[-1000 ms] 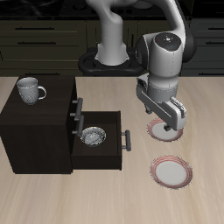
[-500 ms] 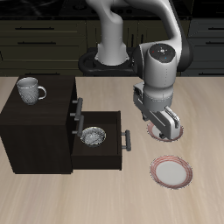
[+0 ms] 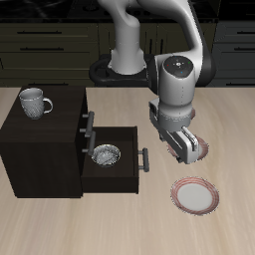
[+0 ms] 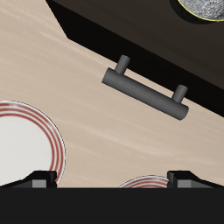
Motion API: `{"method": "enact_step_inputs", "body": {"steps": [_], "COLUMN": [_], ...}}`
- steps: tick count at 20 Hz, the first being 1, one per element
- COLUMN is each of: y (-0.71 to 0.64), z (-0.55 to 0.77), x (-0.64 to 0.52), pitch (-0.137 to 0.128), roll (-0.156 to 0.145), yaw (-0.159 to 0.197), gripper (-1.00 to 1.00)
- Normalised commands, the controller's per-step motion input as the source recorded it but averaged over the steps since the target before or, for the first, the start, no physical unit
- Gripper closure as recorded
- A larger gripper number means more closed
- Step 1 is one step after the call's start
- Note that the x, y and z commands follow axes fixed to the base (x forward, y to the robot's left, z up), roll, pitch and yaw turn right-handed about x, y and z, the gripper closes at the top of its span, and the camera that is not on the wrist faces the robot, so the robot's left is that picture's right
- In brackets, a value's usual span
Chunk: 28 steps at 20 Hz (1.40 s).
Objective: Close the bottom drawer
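Note:
The dark wooden cabinet (image 3: 42, 144) stands on the table. Its bottom drawer (image 3: 122, 171) is pulled out, with a patterned bowl (image 3: 105, 154) inside. The drawer's grey bar handle (image 3: 145, 159) faces my gripper (image 3: 185, 149), which hangs open and empty a short way from it, well above the table. In the wrist view the handle (image 4: 147, 87) sits on the dark drawer front (image 4: 105, 39), ahead of my gripper (image 4: 112, 179) and apart from it. The bowl's rim (image 4: 206, 7) shows at the frame edge. Both fingertips (image 4: 39, 178) stand wide apart.
A white mug (image 3: 34, 102) stands on the cabinet top. The shallower upper drawer's handle (image 3: 89, 122) sits above the open drawer. One red-rimmed plate (image 3: 202, 149) lies partly hidden behind my gripper, another (image 3: 194, 195) nearer the table's front edge. Both plates show in the wrist view (image 4: 19, 144) (image 4: 144, 184).
My gripper has come lower and a little closer to the drawer handle, turning as it moved. The drawer, bowl, mug and plates have not moved.

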Motion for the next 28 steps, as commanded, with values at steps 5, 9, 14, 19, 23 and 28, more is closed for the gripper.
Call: {"method": "enact_step_inputs", "body": {"steps": [5,9,14,19,23,28], "y": [-0.22,-0.17,-0.15,-0.06,-0.07,-0.22], "z": [-0.08,-0.04,-0.19,-0.31,-0.22,-0.27], "x": [0.07,0.04,0.09,-0.03,0.01,0.13], "pitch": [-0.017,-0.014,0.010,0.018,0.027,0.044], "roll": [-0.006,-0.016,-0.019,0.006,0.002,-0.019], "yaw": [-0.042,-0.015,-0.002,0.011,-0.005,-0.020], "gripper": [-1.00,-1.00,-1.00,-1.00,-1.00,-1.00]}}
